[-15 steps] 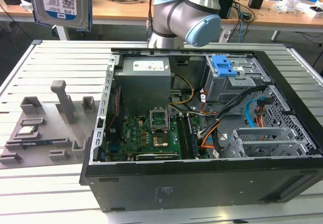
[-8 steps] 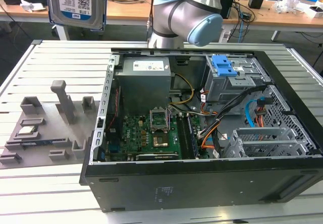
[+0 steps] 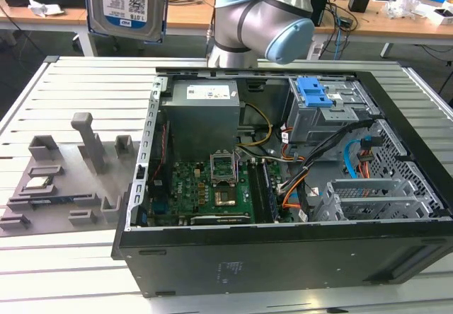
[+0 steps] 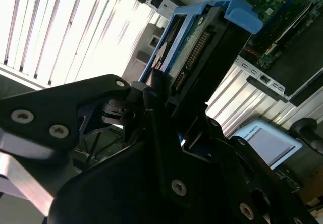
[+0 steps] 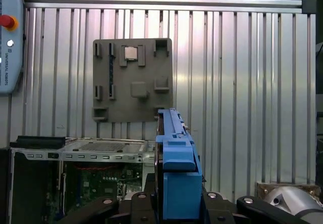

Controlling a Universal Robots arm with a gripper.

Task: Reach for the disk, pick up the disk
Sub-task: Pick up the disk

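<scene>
1. Basically the reach is over. This is the pick-up step, and I judge it done or nearly so, since the disk (image 3: 126, 6) is up in the air with nothing under it.
2. Jaws: the gripper (image 5: 177, 206) is closed onto the disk. In the first wrist view, black fingers (image 5: 139, 204) sit tight on either side of the blue frame with no gap visible. The jaws are only as far apart as the disk is thick.
3. The second wrist view agrees. The disk (image 4: 202, 57) sticks out from between the dark fingers (image 4: 156, 90), with its connector edge showing and the blue frame running along the far side.
4. Disk against jaws: it is held edge-on, one end is buried in the grip, and most of the body reaches out past the fingertips. It looks roughly centred between them. How deep the held end sits I cannot tell.
5. Where the disk is: in the exterior view it hangs at the top edge toward the exterior view's left, label facing the camera. It is beside the arm (image 3: 262, 20) and well apart from the open case (image 3: 283, 264).
6. Under it in the first wrist view are the slatted table (image 5: 242, 82) and the grey tray (image 5: 113, 103), which has a small chip (image 5: 132, 53) on it. The disk touches neither.
7. Judgement on what any further motion calls for: keep the clamp firm and the travel smooth. The hold is on one end only and the long free part could lever or slip. The case walls also need a clear margin.
</scene>
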